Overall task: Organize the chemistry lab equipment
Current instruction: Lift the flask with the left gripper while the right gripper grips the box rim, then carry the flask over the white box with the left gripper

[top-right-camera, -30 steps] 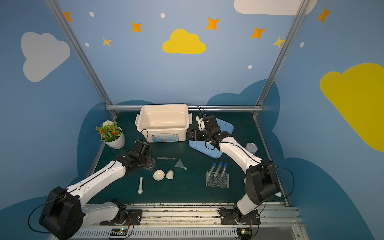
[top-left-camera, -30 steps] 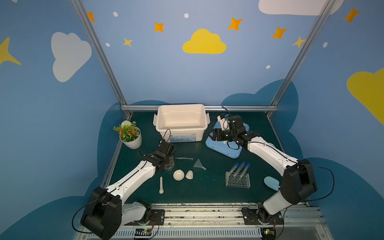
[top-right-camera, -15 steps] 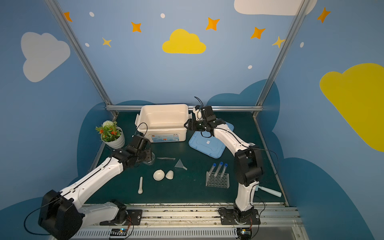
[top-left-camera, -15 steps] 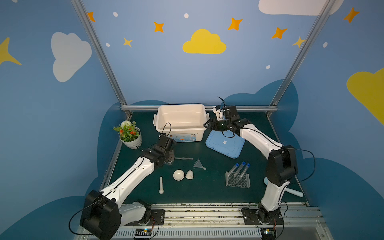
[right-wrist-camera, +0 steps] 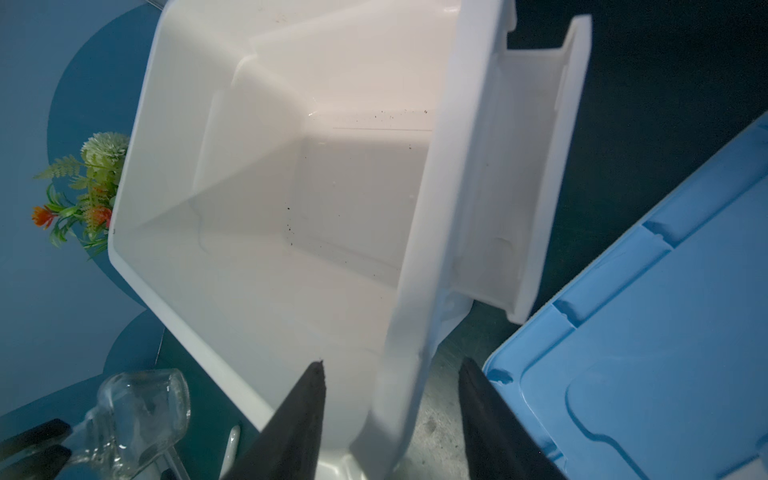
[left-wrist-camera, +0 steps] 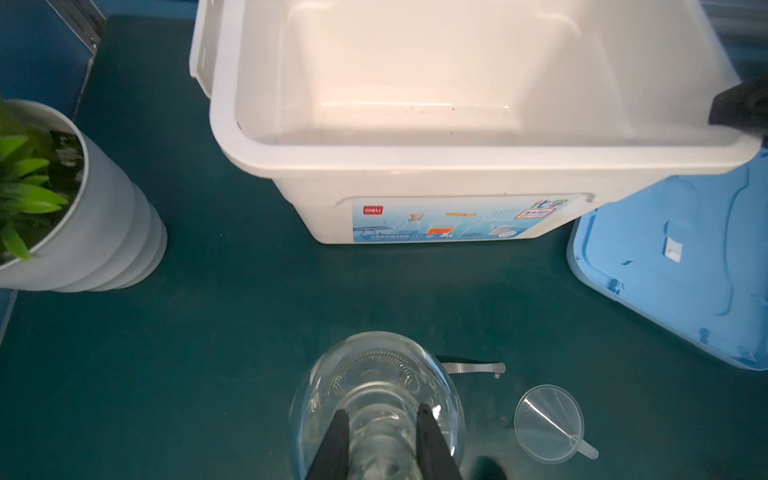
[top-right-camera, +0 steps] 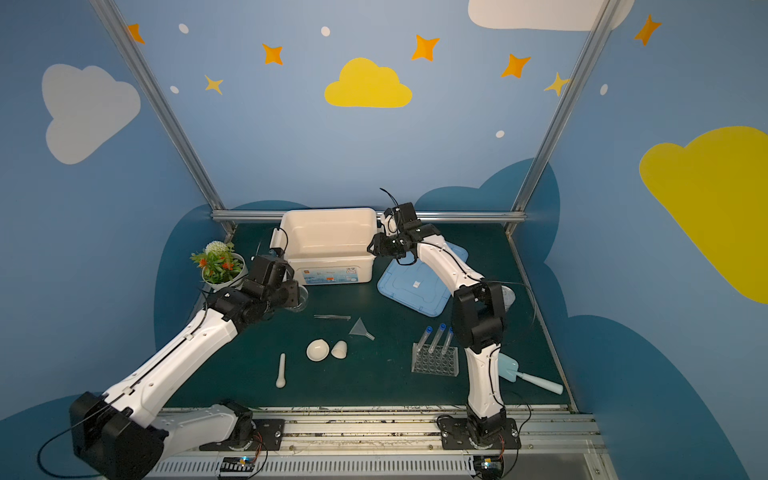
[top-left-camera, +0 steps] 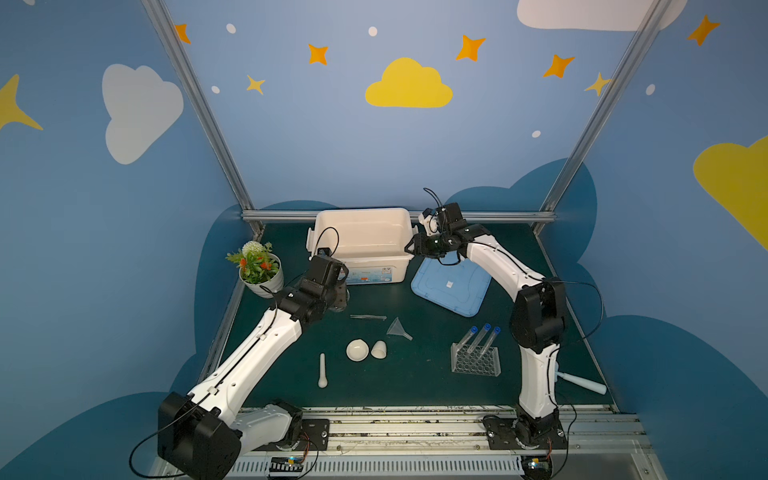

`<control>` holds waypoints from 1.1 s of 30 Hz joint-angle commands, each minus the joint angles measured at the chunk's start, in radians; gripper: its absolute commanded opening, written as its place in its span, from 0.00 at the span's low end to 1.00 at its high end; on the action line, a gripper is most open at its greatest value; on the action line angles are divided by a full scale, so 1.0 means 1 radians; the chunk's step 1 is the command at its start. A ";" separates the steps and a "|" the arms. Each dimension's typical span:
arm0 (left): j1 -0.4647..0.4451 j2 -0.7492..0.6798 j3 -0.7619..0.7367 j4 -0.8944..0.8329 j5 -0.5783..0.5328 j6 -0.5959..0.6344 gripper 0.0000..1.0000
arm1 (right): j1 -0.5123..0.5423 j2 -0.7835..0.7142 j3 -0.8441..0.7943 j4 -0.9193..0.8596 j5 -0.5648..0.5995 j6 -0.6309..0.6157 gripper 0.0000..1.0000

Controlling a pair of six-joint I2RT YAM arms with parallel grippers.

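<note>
The white box (top-left-camera: 365,259) stood open at the back of the green table (top-left-camera: 415,386). The left gripper (left-wrist-camera: 382,409) was just in front of the box's left corner, and its two black fingers (left-wrist-camera: 338,440) were shut tight on the neck of the flask (left-wrist-camera: 374,370). The flask's round belly pointed toward the box, and I could not tell if it touched the table. The right gripper (right-wrist-camera: 392,361) was at the box's right front corner. Its jaws stood apart, one inside the box and one outside, with the box's wall between them and a gap on each side. The blue lid (top-left-camera: 451,286) lay flat to the right of the box, one corner just beside it. In front of the box lay the tweezers (top-left-camera: 368,317) and the funnel (top-left-camera: 398,328), which was on its side. Farther in front sat the bowl (top-left-camera: 357,350), with the cup (top-left-camera: 379,349) just beside it and the pestle (top-left-camera: 322,370) off to the left. The rack (top-left-camera: 476,365) stood in front of the box and to the right, past the lid, with three tubes (top-left-camera: 480,338) leaning in it. The plant (top-left-camera: 259,266) stood left of the box. The scoop (top-right-camera: 509,368) lay far off to the box's front right.
</note>
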 commanded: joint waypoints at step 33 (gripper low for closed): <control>0.150 0.244 0.389 0.075 0.157 0.173 0.03 | -0.001 0.054 0.184 -0.286 -0.114 -0.062 0.16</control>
